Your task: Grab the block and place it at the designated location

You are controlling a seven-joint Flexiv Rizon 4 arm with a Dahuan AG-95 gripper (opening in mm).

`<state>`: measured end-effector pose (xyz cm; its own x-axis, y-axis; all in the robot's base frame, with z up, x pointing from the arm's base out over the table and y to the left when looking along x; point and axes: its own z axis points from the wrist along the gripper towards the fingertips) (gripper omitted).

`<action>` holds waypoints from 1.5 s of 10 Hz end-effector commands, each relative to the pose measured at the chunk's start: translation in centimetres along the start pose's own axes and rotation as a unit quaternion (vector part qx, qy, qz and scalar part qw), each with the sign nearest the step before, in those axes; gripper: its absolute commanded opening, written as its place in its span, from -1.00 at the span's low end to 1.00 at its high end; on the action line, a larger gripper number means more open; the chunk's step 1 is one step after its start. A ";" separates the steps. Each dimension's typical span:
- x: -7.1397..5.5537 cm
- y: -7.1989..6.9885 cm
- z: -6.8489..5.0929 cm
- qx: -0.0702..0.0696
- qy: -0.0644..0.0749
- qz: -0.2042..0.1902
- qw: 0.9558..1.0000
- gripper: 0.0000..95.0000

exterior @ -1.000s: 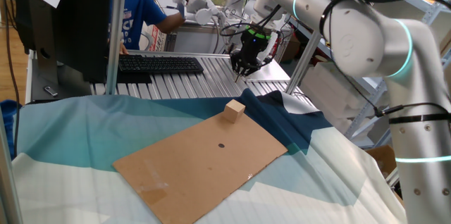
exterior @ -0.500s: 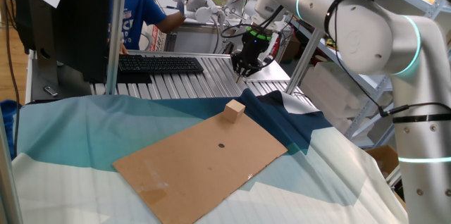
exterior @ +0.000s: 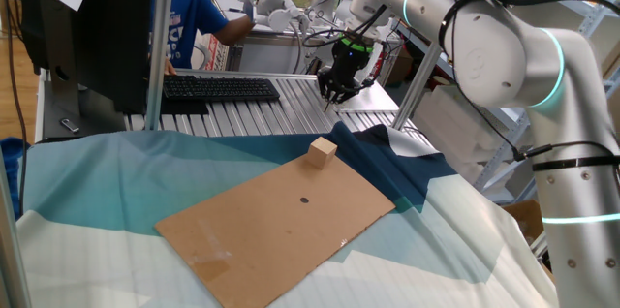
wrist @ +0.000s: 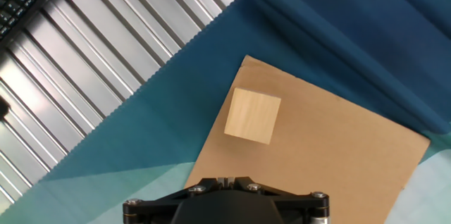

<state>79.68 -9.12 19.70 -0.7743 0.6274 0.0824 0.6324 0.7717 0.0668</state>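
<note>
A small pale wooden block (exterior: 323, 151) sits on the far corner of a brown cardboard sheet (exterior: 281, 226) laid on the teal cloth. A small dark dot (exterior: 304, 200) marks the sheet's middle. My gripper (exterior: 332, 98) hangs high above the ribbed metal table behind the block, well clear of it, with its fingers drawn together into a narrow tip and nothing in them. In the hand view the block (wrist: 252, 115) lies below on the cardboard (wrist: 331, 160), above the black gripper (wrist: 225, 179) body; the fingers hardly show there.
A black keyboard (exterior: 218, 87) lies on the ribbed metal table (exterior: 271, 119) at the back left. A dark blue cloth fold (exterior: 387, 158) rises right of the block. A person in blue (exterior: 189, 13) stands behind. Metal posts (exterior: 155, 46) frame the left side.
The arm's upper links sway slightly; the gripper stays almost where it was above the table. The block has not moved.
</note>
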 end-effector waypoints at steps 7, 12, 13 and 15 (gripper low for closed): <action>0.2 -0.1 0.1 -0.003 -0.001 -0.047 0.999 -1.00; 0.2 -0.1 0.1 -0.003 0.000 -0.082 0.997 -1.00; 0.2 -0.1 0.1 -0.003 0.000 -0.090 0.996 -1.00; 0.2 -0.1 0.1 -0.002 -0.002 -0.115 0.993 -1.00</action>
<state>79.51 -9.10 19.62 -0.8941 0.4433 0.0641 0.4475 0.8900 0.0874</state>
